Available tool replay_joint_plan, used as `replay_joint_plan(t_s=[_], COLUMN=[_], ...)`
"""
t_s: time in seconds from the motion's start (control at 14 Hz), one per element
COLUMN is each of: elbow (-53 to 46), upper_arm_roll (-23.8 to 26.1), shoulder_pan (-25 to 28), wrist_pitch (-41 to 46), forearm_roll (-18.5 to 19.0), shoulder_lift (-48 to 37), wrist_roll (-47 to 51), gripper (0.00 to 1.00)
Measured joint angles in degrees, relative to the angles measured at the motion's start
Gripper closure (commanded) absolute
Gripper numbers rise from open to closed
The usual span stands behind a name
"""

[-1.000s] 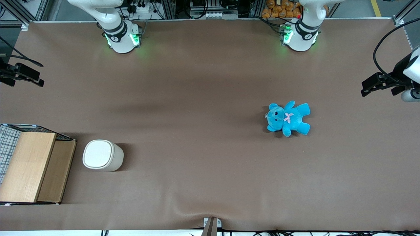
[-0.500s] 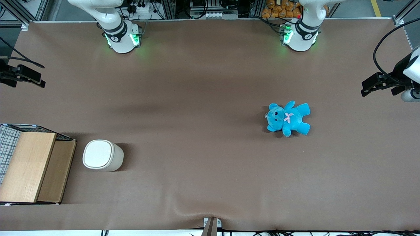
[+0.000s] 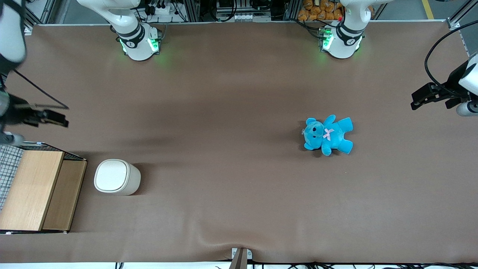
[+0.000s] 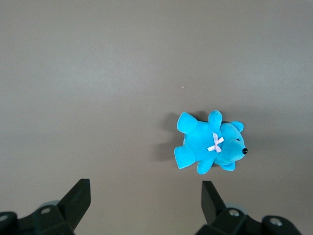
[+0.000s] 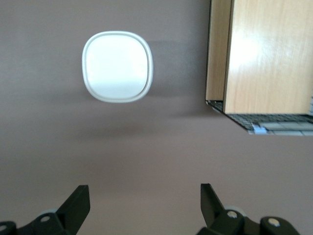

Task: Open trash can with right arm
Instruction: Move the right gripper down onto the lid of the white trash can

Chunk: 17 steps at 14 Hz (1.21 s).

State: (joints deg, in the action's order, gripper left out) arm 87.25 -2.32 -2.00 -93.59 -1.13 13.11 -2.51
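Trash can (image 3: 116, 182), a small cream-white rounded-square plastic bin with its flat lid shut, stood on the brown table (image 3: 239, 209) just beside the wooden-topped mesh box (image 3: 35, 190). Farther off, our black pincer (image 3: 52, 118) hovered with fingers spread; we judged a careless descent could topple the light bin.

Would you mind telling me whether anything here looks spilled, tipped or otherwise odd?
Nothing stands out. The trash can stands upright with its lid shut, the blue teddy lies flat, and the open gripper hangs above the table, touching neither.
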Motion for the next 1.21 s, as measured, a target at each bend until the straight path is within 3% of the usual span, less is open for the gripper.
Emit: replay_joint_plan(t_s=[0.21, 0.43, 0.57, 1.21], elbow=[0.06, 0.10, 0.12, 0.09], upper_arm_roll=[0.02, 0.04, 0.06, 0.25], shoulder_pan=[0.02, 0.05, 0.07, 0.64], wrist_pitch=[-3.73, -8.10, -11.65, -23.69], forearm_roll=[0.00, -0.19, -0.97, -1.20], shoulder_lift=[4.19, 7.46, 9.74, 18.29], wrist_roll=[-0.01, 0.00, 0.00, 0.01], gripper=[0.69, 0.91, 1.00, 1.00])
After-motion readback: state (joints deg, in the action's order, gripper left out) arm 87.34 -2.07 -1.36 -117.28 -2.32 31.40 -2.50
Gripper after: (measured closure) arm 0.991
